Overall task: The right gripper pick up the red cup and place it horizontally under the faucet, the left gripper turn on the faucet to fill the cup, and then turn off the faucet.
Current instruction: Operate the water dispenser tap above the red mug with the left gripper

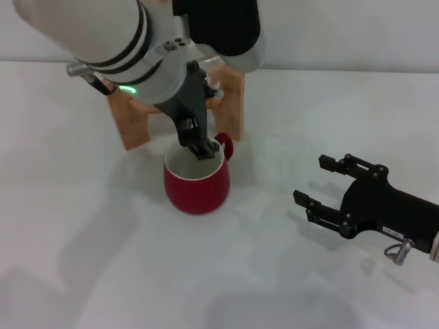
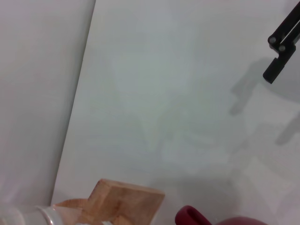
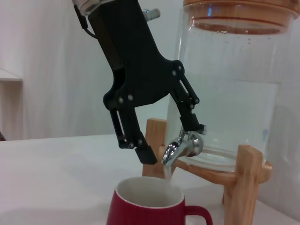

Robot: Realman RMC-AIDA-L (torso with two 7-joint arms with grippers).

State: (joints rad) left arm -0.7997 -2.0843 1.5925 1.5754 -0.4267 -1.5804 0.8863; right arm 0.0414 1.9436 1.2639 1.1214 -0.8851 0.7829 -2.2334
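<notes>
The red cup (image 1: 196, 184) stands upright on the white table, right below the faucet (image 3: 183, 146), and its handle (image 2: 191, 216) shows in the left wrist view. A thin stream of water (image 3: 168, 174) falls from the spout into the cup (image 3: 149, 206). My left gripper (image 1: 199, 147) hangs over the cup's mouth. It (image 3: 171, 140) is open, with its fingers either side of the faucet, and the far finger (image 3: 193, 123) touches the tap's top. My right gripper (image 1: 310, 179) rests open and empty at the right, well away from the cup.
The clear water jug (image 3: 229, 84) sits on a wooden stand (image 1: 136, 120) behind the cup. The stand's legs (image 3: 246, 183) flank the tap. The left arm's thick white forearm (image 1: 103, 34) covers the jug in the head view. A wall runs behind the table.
</notes>
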